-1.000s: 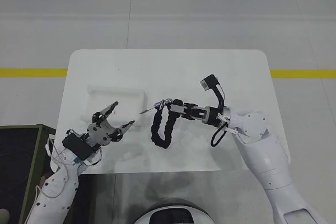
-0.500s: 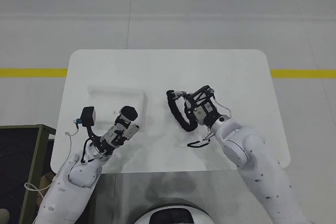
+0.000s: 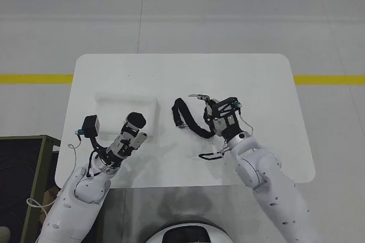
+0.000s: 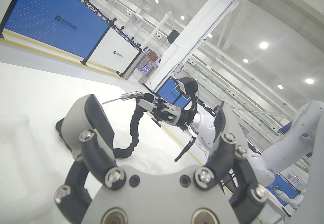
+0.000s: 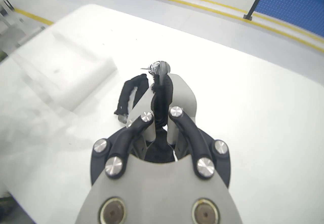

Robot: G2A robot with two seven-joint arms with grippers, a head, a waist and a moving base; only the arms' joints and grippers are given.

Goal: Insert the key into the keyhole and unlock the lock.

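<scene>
A black cable lock (image 3: 187,121) hangs in a loop from my right gripper (image 3: 214,110), which is shut on the cable just behind its silver metal head (image 3: 199,96). A thin metal tip (image 4: 111,100) sticks out of that head (image 4: 130,95); I cannot tell whether it is the key. The cable's other end (image 5: 129,99) rests on the table. In the right wrist view the gripper (image 5: 162,83) squeezes the cable, with the head (image 5: 160,68) above the fingertips. My left gripper (image 3: 134,129) stands open near the table's front left, with nothing between its fingers (image 4: 97,114).
A white foam tray (image 3: 126,107) lies on the white table (image 3: 261,79), just behind my left gripper and left of the lock. A dark crate (image 3: 12,176) stands beside the table at the left.
The right arm has swung the lock away from the left gripper and turned it, so the cable now trails left on the table. The left wrist has turned over; since half a second ago it has barely moved.
</scene>
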